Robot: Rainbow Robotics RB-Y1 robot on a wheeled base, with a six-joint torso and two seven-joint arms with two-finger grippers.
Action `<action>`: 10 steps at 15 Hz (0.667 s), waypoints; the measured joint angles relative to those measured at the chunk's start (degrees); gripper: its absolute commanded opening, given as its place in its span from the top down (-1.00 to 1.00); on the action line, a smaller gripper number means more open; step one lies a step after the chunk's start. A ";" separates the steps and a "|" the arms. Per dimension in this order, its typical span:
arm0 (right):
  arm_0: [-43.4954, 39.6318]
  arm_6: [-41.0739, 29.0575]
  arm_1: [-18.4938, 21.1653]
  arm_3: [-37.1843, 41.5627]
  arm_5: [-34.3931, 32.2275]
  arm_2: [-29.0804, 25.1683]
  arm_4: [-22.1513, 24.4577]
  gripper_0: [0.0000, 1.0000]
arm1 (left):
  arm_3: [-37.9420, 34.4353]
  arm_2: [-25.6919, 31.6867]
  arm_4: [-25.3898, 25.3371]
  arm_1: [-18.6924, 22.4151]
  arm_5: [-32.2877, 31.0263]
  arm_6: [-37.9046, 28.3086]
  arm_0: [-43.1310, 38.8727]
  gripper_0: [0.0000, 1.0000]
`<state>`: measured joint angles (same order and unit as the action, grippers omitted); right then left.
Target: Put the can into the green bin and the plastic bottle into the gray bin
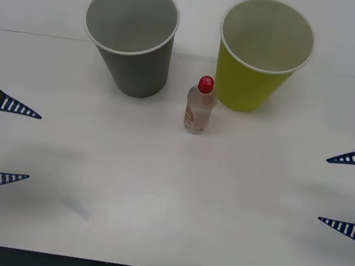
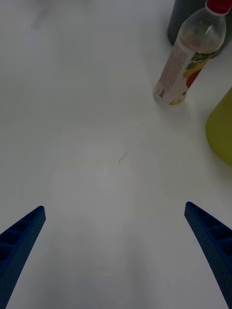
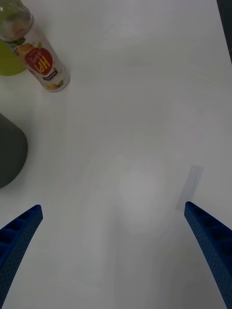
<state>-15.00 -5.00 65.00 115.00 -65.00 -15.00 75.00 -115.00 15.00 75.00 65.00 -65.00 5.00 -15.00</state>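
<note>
Ribbed blue left claw (image 1: 32, 146) gapes far from clear plastic bottle (image 1: 199, 105).

Front camera looks down from above at the counter (image 1: 168, 192); both wrist cameras, low and close, share the plastic bottle (image 2: 188, 58).

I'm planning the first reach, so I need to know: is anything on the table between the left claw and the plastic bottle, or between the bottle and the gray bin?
Nothing visible. The left claw hangs open at the table's left edge, with bare tabletop across to the upright plastic bottle. The gray bin stands just behind and left of it, a clear gap between.
</note>
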 measured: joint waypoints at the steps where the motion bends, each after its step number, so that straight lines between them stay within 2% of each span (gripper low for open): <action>1: 0.00 0.00 0.00 0.00 0.00 0.00 0.00 -1.00 | 0.00 0.00 0.00 0.00 0.00 0.00 0.00 -1.00; 3: -0.13 0.00 -0.34 0.04 0.01 0.02 -0.12 -1.00 | 0.00 0.00 0.00 0.00 0.00 0.00 0.00 -1.00; 10: -0.84 0.10 -2.39 -0.26 2.57 1.54 -5.70 -1.00 | 0.00 0.00 0.00 0.00 0.00 0.00 0.00 -1.00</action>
<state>-15.84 -4.90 62.61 114.74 -62.43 -13.46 69.30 -115.00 15.00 75.00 65.00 -65.00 5.00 -15.00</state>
